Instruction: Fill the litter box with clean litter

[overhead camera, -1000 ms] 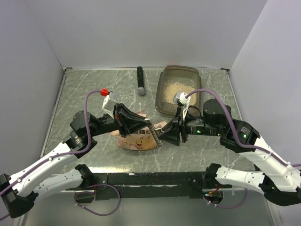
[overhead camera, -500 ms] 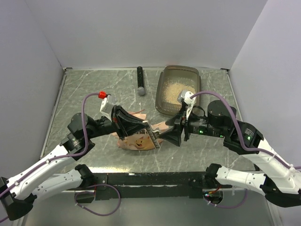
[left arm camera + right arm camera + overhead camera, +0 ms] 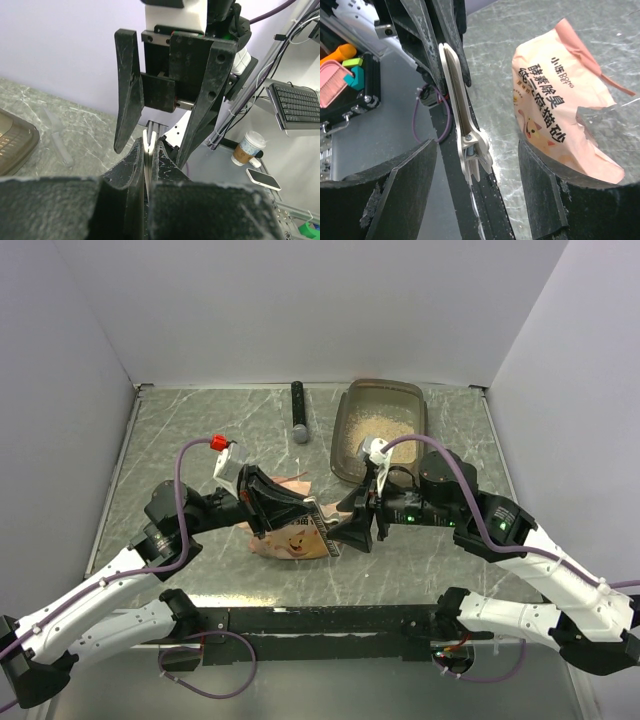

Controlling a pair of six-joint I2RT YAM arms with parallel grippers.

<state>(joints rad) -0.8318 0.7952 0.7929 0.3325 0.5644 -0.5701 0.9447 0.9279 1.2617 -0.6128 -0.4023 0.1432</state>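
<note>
One pouch (image 3: 285, 540), one litter box (image 3: 348, 472) beyond it; left fingers (image 3: 134, 167) pinching one clip (image 3: 455, 100), right fingers (image 3: 405, 185) wide open.

A robotics lab: white walls (image 3: 300, 310) box in the table (image 3: 200, 430); beyond it, a desk (image 3: 220, 172) holds a keyboard (image 3: 295, 102), paper cup (image 3: 248, 146), phone (image 3: 263, 178).

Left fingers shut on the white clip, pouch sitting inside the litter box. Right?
No: the pouch lies on the table, outside the litter box, as the top external view shows. The left fingers are indeed shut on the white clip.
</note>
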